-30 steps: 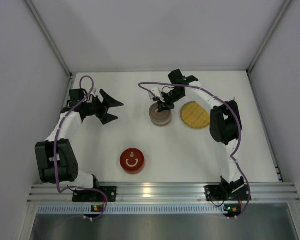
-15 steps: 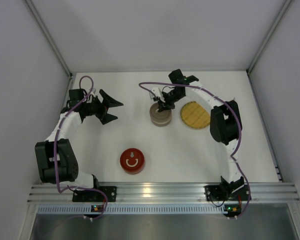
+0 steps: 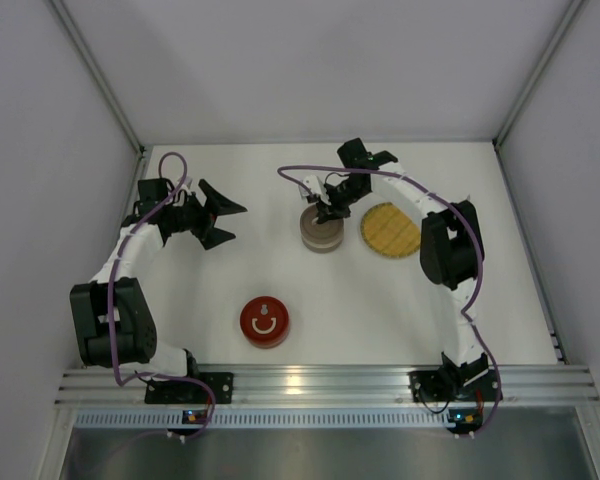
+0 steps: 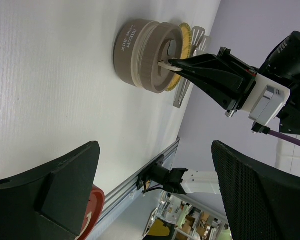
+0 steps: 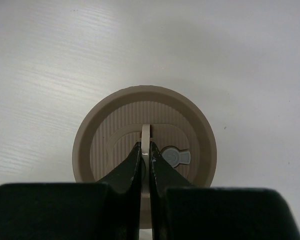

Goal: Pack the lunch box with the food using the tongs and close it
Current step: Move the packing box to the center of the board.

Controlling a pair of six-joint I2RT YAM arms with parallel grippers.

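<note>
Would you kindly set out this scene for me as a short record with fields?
lunch box: beige, round, mid-table, lid on
right pincer: shut on the lid's upright handle
left pincer: open, holding nothing, left of the box
woven plate: yellow, just right of the box
tongs: silver, lying by the plate, unheld
red disc: smiley face on top, toward the near edge
</note>
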